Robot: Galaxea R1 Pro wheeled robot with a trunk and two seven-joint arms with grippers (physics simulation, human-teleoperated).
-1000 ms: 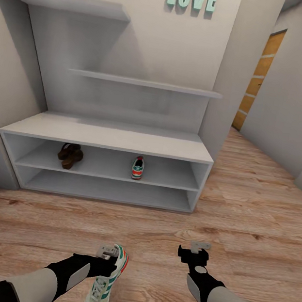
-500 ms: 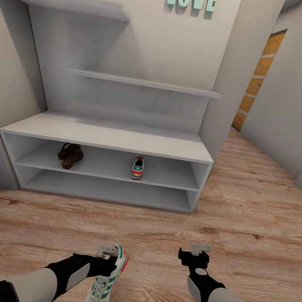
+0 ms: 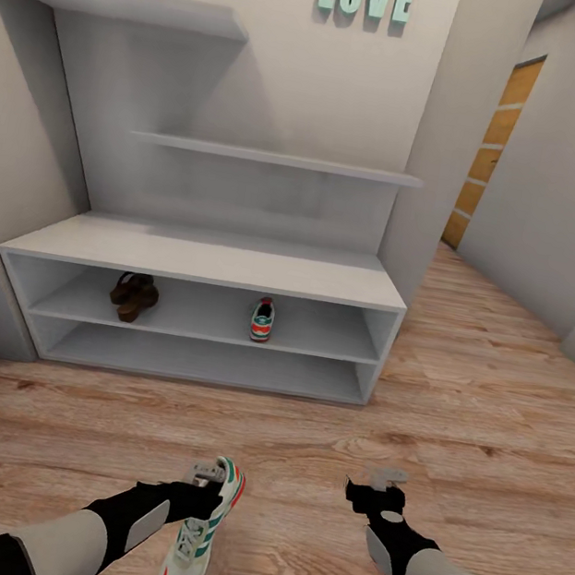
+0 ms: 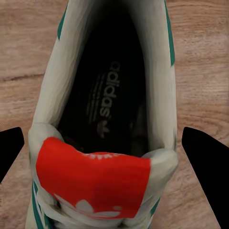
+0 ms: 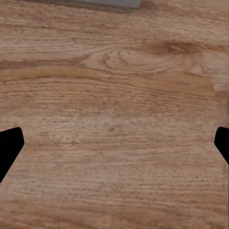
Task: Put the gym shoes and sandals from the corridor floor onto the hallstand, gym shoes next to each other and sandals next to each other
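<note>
Right, the last pickup is on: the left gripper is down at the white lace-up sneaker with teal-green stripes and red-orange trim, which lies on the light brown wood-plank floor just in front of the robot, toe pointing away from the rack. In the left wrist view the two dark fingertips stand apart, one on each side of the sneaker's collar, so I read this pincer as clamped on the shoe. The shoe shows a dark insole with pale branding, a red-orange tongue tab and soft grey-white sides. The right gripper hovers above bare planks, fingers splayed, holding nothing.

Over on the wide pale grey-white rack with two low open shelves, the upper shelf already carries the pair of brown leather sandals on the left and a matching striped sneaker further right, well apart from them.

Next call, as I judge it: lift the shoe clear of the floor, then carry it to the upper shelf and set it just beside its partner, heel out, without nudging that one
</note>
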